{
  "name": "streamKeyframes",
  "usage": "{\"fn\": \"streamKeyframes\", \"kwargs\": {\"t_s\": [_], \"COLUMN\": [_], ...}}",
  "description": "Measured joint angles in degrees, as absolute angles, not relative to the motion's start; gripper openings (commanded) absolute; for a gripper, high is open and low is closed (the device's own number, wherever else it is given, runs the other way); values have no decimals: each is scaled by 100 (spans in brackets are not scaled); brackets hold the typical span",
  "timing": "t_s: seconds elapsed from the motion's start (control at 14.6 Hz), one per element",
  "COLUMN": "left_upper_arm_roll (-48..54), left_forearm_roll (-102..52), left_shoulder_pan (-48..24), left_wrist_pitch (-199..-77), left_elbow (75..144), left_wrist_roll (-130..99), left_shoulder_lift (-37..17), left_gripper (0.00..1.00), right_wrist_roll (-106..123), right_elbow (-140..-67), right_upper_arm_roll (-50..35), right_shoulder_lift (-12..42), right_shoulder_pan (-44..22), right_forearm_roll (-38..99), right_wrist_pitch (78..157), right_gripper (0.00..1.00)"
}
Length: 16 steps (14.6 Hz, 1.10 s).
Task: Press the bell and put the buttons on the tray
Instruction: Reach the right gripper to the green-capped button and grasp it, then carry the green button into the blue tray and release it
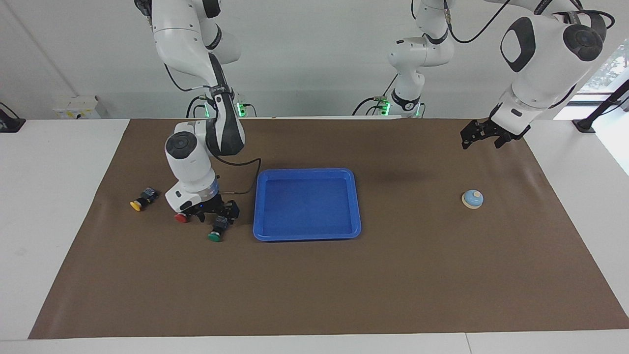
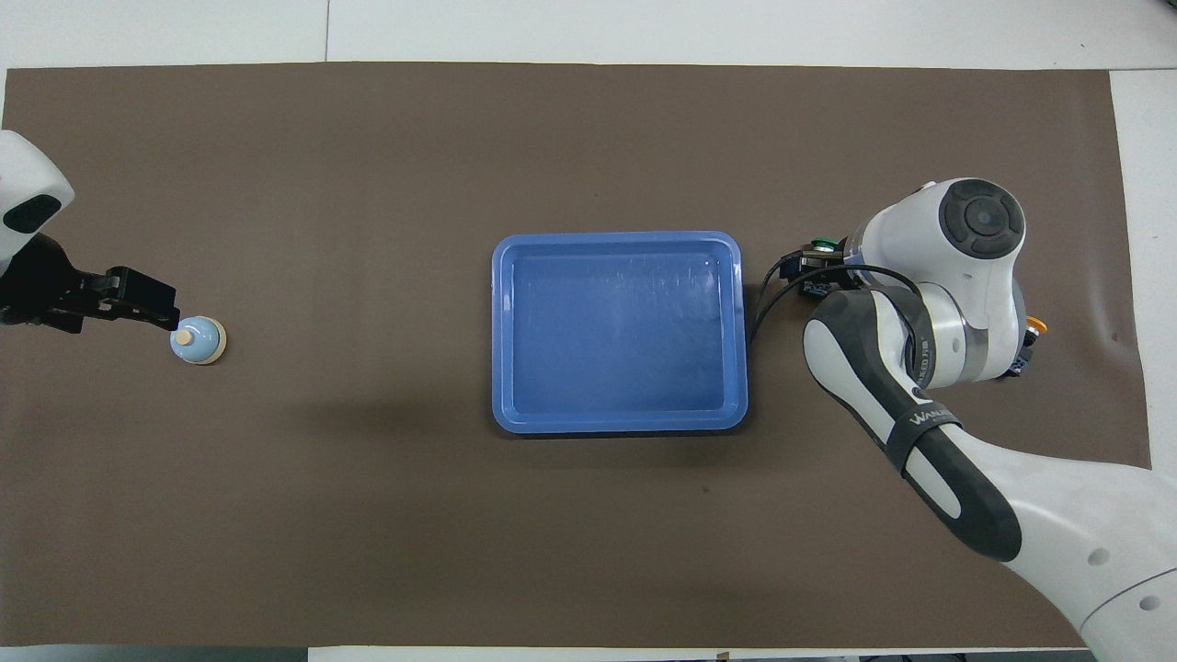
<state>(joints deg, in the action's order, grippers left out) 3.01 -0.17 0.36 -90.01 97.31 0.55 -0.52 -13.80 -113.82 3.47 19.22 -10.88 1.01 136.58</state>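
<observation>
The blue tray (image 1: 307,173) lies mid-mat with nothing in it; it also shows in the overhead view (image 2: 618,241). The yellow button (image 1: 139,202), red button (image 1: 181,218) and green button (image 1: 216,233) lie on the mat toward the right arm's end. My right gripper (image 1: 217,214) is down at the mat, open, its fingers on either side of the green button's black body (image 2: 821,245). The red button touches the gripper's side. The light-blue bell (image 1: 472,198) stands toward the left arm's end. My left gripper (image 1: 484,136) hangs in the air over the mat beside the bell (image 2: 198,340).
A brown mat (image 1: 314,285) covers the table, with white table edge around it. In the overhead view the right arm hides the red button and most of the yellow one (image 2: 1035,325). A black cable (image 1: 248,179) loops from the right wrist beside the tray.
</observation>
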Motion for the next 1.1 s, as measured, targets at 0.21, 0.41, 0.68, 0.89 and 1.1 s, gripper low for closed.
{"fn": "streamKeyframes", "kwargs": {"t_s": [0.21, 0.41, 0.68, 0.89, 1.1], "left_upper_arm_roll": [299, 300, 301, 297, 287], "left_forearm_roll": [-17, -17, -17, -17, -17], "left_shoulder_pan": [37, 37, 37, 38, 44], "left_wrist_pitch": [-8939, -8937, -8933, -8930, -8926], "left_elbow": [9614, 9611, 9607, 9579, 9566], "left_wrist_roll": [49, 49, 49, 48, 48], "left_shoulder_lift": [-53, -54, -52, -14, 4], "left_gripper": [100, 100, 100, 100, 100], "right_wrist_roll": [-1380, -1380, -1380, -1441, -1956], "right_elbow": [-11383, -11384, -11289, -10569, -9817], "right_upper_arm_roll": [344, 340, 329, 310, 287], "right_shoulder_lift": [1996, 2044, 2043, 2030, 1980], "right_shoulder_pan": [-1089, -1090, -1108, -1304, -1869], "right_forearm_roll": [101, 101, 101, 107, 112], "right_wrist_pitch": [13768, 13831, 13638, 12582, 11611], "right_gripper": [46, 0, 0, 0, 0]}}
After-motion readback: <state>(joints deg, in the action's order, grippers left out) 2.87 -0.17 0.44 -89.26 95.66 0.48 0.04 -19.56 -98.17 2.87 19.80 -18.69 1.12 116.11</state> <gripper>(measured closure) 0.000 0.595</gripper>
